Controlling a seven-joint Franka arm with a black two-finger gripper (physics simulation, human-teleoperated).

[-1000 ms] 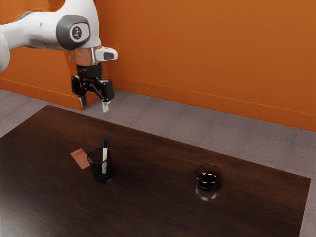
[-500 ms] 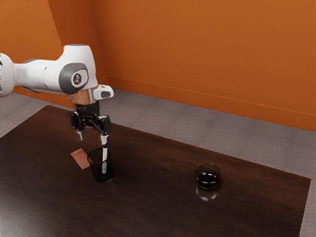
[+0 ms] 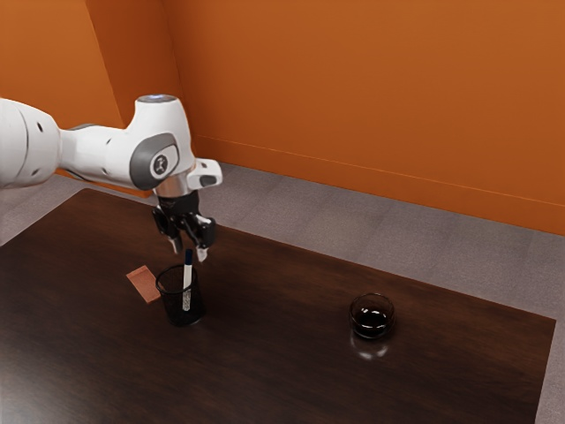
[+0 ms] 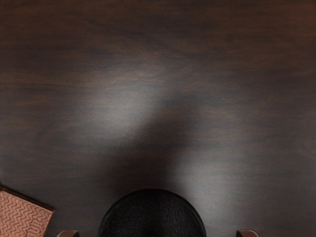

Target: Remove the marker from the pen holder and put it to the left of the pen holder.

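The marker (image 3: 187, 276) stands in the black pen holder (image 3: 170, 306), dark blue end (image 3: 188, 257) up. The jaws hang open and empty over it. It should be light, stiff, slightly slick; best pinched high, just above the rim (image 3: 160, 283).

A plain, bright orange wall (image 3: 371, 79) fills the background, with a darker section (image 3: 132, 49) toward the exterior view's left and a matching orange baseboard (image 3: 353, 179) along its foot. Below lies a muted grey floor (image 3: 353, 223) with faint seams. In front stands a dark brown wooden table (image 3: 282, 371) with fine grain and straight edges. Soft light leaves pale, hazy patches on its surface, beside a blurred shadow (image 4: 158, 143).
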